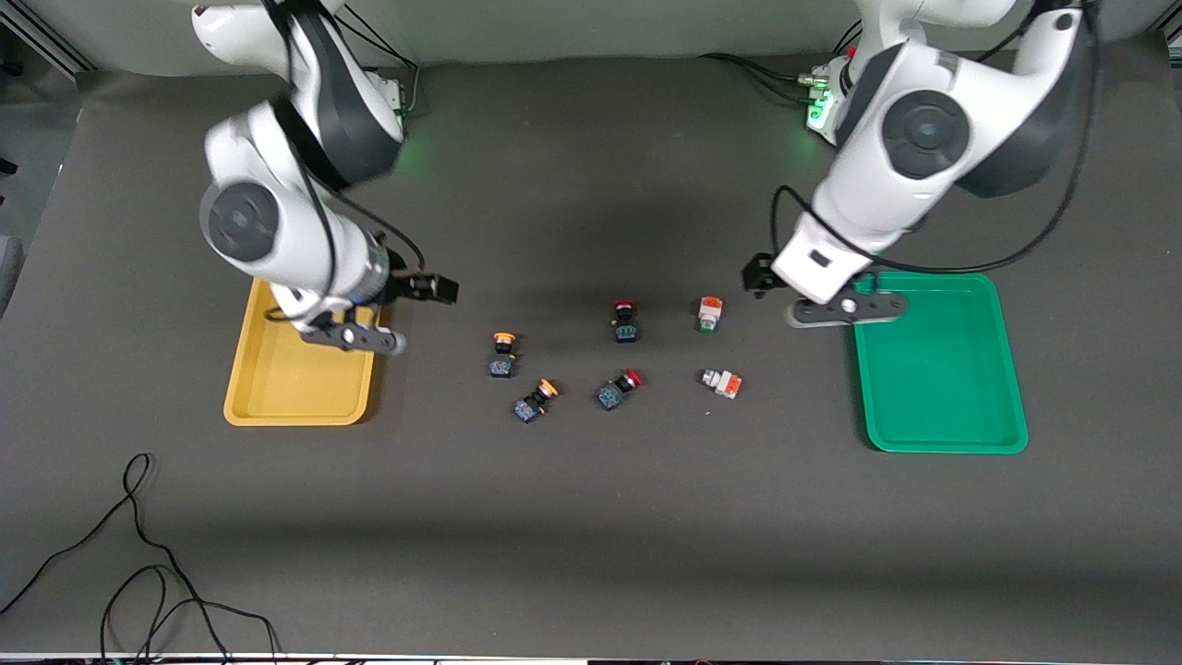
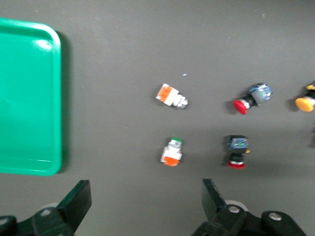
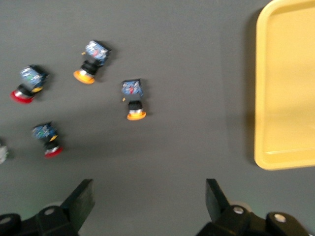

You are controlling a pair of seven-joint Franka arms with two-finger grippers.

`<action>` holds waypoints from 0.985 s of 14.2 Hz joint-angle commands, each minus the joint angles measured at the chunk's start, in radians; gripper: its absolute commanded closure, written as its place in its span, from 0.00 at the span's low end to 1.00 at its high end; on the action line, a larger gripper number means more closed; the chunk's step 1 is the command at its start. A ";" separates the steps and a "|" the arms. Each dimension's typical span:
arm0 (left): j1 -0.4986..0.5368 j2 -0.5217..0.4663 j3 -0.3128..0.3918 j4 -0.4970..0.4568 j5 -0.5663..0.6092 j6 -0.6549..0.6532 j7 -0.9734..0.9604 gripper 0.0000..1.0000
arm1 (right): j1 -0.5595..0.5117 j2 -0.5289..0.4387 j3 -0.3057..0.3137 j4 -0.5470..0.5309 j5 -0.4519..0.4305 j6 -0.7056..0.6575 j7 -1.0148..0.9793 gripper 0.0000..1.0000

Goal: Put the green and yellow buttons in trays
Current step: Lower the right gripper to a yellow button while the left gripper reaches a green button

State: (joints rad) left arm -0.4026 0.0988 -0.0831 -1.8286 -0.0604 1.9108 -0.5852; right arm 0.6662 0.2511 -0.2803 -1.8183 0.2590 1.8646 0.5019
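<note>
While six push-button switches lie loose mid-bench, the nearer yellow-capped button [image 1: 534,402] and green-tipped button [image 1: 721,381] sit apart from the yellow tray [image 1: 242,388] and green tray [image 1: 1007,369]. Right gripper [image 3: 147,206] and left gripper [image 2: 142,206] hover at the trays' inner edges, jaws apart, holding nothing.

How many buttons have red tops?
2. One red button lies mid-table, beside a green-tipped one. The other red button lies nearer the front camera, tipped over. None looks hidden.
</note>
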 commanded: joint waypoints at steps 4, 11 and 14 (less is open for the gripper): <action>-0.100 0.033 0.016 -0.018 0.011 0.066 -0.101 0.00 | 0.047 0.262 -0.010 -0.015 0.163 0.260 -0.011 0.00; -0.176 0.039 0.016 -0.326 0.030 0.421 0.047 0.00 | 0.084 0.390 0.009 -0.012 0.230 0.380 -0.017 0.02; -0.177 0.158 0.016 -0.393 0.082 0.598 0.045 0.00 | 0.084 0.399 0.012 -0.012 0.230 0.389 -0.023 0.35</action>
State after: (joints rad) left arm -0.5663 0.1957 -0.0832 -2.1843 -0.0180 2.4133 -0.5526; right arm 0.7447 0.6396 -0.2646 -1.8453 0.4609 2.2418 0.4995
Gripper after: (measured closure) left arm 0.000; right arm 0.115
